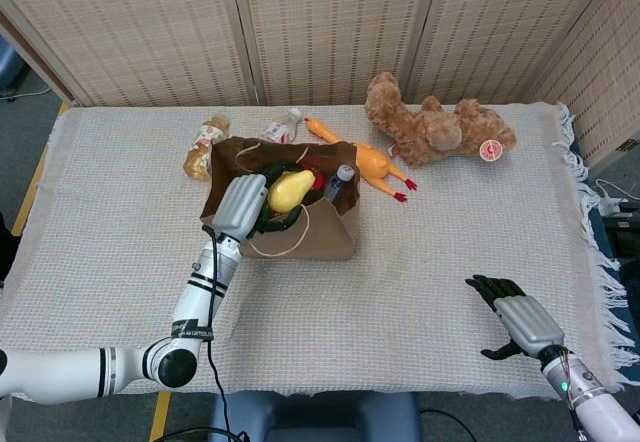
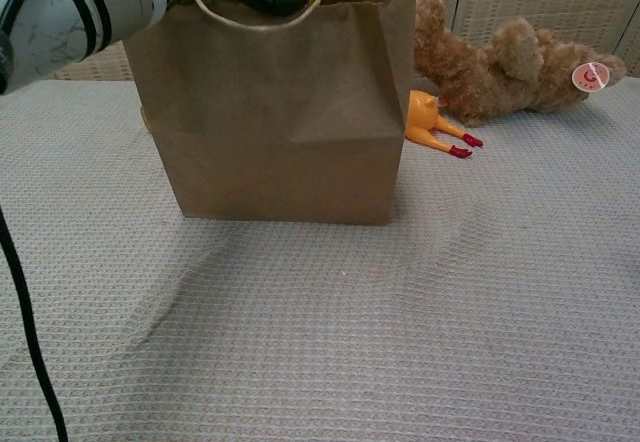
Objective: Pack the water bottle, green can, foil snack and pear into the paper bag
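my right hand (image 1: 518,322) sits idle at the near edge of the tabletop (image 1: 430,262), fingers loose, holding nothing. further in, my left hand (image 1: 252,202) grips the pear (image 1: 290,189) right over the mouth of the paper bag (image 1: 310,232), not let go yet. looks like the water bottle (image 1: 340,177) cap, a red foil snack (image 1: 316,176) and something green are already inside, so i'd say this is the last item. beyond the bag: spare bottles (image 1: 203,144), rubber chicken (image 1: 372,166), teddy bear (image 1: 435,127).
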You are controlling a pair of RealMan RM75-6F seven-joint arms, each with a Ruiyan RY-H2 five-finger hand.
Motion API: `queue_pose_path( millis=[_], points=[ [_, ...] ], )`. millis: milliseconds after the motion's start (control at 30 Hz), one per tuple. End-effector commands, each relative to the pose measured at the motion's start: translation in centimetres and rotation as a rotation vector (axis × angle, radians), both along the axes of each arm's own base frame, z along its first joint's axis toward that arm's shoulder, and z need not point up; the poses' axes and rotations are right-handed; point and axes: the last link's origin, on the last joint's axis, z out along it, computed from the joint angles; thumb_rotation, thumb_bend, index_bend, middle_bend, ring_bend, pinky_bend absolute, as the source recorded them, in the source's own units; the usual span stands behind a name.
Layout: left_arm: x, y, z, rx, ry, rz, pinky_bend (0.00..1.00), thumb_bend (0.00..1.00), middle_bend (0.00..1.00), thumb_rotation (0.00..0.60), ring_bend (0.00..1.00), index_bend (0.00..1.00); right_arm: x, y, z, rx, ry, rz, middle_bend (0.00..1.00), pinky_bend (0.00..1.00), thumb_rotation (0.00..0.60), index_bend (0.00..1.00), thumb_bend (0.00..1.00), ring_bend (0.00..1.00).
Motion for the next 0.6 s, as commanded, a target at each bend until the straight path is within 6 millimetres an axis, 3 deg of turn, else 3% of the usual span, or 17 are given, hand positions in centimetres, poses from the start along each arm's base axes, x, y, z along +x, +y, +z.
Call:
queue_pose_path(
  millis=[33, 367, 600],
  points=[
    [0.1, -0.2, 0.3, -0.002, -0.006, -0.007, 0.16, 0.42, 0.04, 0.600, 0.00, 0.07, 0.0, 0.0, 0.0, -0.001, 0.000, 0.002, 0.00, 0.00, 0.600, 0.00, 0.02, 0.00],
    [0.0, -1.3, 2.1, 0.004, -0.076, -0.014, 0.16, 0.42, 0.03, 0.600, 0.00, 0.05, 0.0, 0.0, -0.1, -0.012, 0.006, 0.011, 0.00, 0.00, 0.600, 0.00, 0.02, 0.00],
    [-2.0, -2.9, 5.6, 0.060, -0.149, -0.007, 0.17, 0.42, 0.04, 0.600, 0.00, 0.07, -0.1, 0.1, -0.1, -0.022, 0.010, 0.015, 0.00, 0.00, 0.600, 0.00, 0.02, 0.00]
  ],
)
